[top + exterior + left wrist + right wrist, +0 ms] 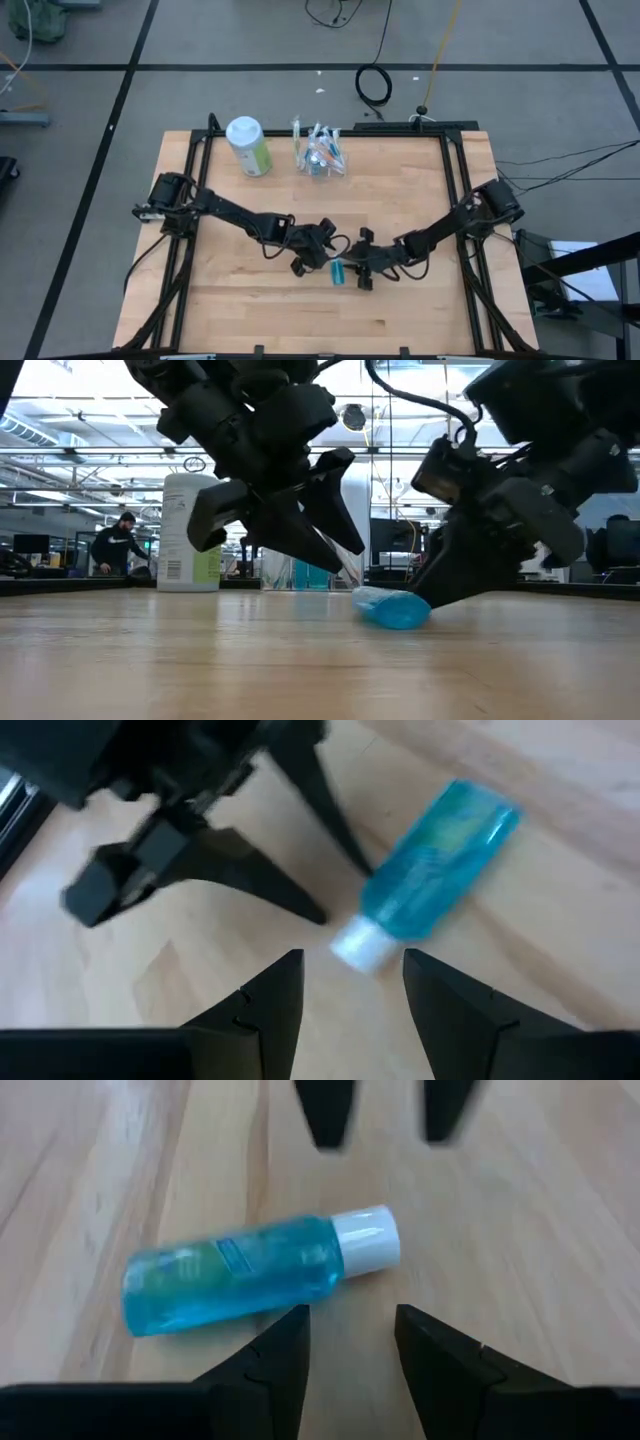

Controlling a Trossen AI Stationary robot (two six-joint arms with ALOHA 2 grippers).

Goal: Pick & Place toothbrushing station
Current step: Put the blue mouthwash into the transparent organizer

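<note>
Tube (337, 270) lies flat between spread left gripper (312, 262) and spread right gripper (362, 272).

desk (400, 200): light wood planks, dark frame round the edges
canister (248, 146): white and green, white lid, upright near the far edge
floor cable (374, 84): black, coiled behind the desk
person (115, 544): dark top, way back in the room

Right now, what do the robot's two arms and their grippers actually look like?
Both arms are matte black and jointed, made of slim links with bulkier blocky housings at the joints, and black cables loop loosely alongside them. The left gripper and the right gripper each end in two dark, flat fingers that taper to blunt wedge tips. No markings or labels are visible on them.
</note>
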